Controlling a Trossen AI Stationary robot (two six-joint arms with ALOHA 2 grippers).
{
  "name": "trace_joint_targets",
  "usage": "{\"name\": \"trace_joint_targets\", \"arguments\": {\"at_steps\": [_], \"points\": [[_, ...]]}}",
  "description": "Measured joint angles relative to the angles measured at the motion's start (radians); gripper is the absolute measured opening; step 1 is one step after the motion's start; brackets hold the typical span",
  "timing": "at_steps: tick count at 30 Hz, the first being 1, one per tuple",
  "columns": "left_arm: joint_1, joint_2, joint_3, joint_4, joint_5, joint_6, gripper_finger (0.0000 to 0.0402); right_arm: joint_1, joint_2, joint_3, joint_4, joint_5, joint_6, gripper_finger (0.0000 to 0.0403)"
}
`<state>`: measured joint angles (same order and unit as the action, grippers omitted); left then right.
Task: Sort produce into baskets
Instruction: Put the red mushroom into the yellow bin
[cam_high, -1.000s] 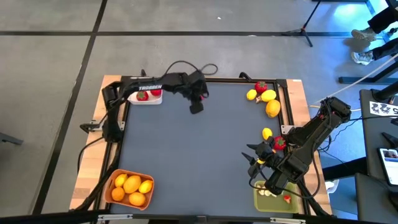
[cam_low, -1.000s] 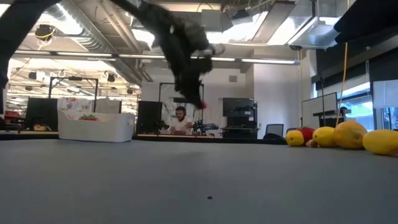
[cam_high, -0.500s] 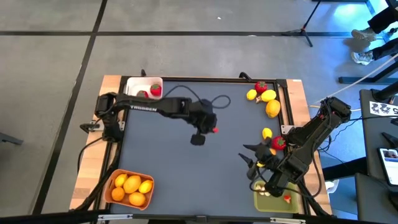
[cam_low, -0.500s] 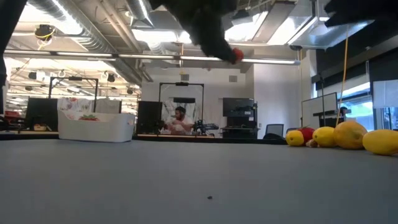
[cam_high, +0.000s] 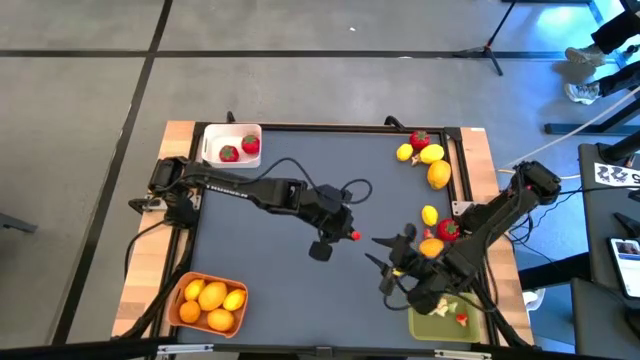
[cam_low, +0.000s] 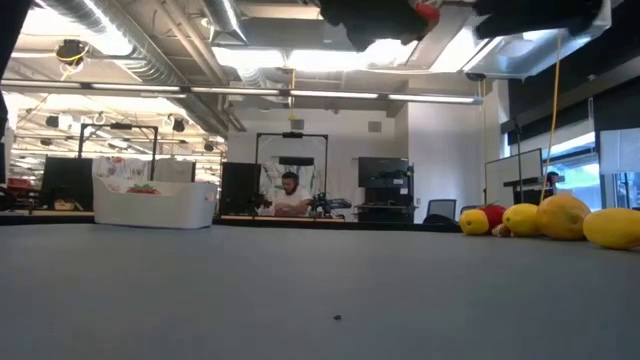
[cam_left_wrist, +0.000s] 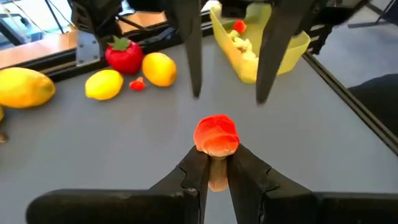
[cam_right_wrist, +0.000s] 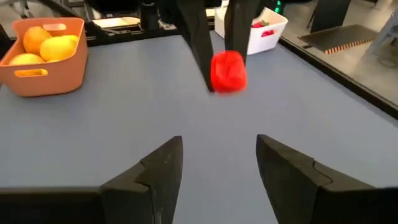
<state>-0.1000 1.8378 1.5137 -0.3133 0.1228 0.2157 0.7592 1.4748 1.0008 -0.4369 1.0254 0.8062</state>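
Above the middle of the grey table (cam_high: 260, 260), the left gripper (cam_high: 352, 236) pinches a small red-capped piece (cam_left_wrist: 216, 135) by its pale stem, facing the right gripper (cam_high: 385, 270), whose fingers stand apart and empty before the green basket (cam_high: 437, 321).

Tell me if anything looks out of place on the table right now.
Nothing spilled or damaged. The one oddity: the left claw holds a small red piece in mid-air, facing the open right claw, like a handover rather than a basket drop.
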Motion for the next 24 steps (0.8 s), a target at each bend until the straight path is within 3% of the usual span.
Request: {"name": "trace_joint_targets", "arguments": {"at_steps": [8, 15, 24], "points": [[-0.020, 0.001, -0.033, 0.010, -0.004, -0.007, 0.0047, -0.076, 0.019, 0.000, 0.142, -0.035, -0.234, 0.0199], [-0.019, 0.001, -0.033, 0.017, -0.004, -0.008, 0.0047, -0.120, 0.029, 0.000, 0.158, -0.134, -0.265, 0.0154], [-0.019, 0.001, -0.033, 0.010, -0.002, -0.008, 0.0047, -0.118, 0.035, 0.000, 0.199, -0.132, -0.326, 0.0101]]}}
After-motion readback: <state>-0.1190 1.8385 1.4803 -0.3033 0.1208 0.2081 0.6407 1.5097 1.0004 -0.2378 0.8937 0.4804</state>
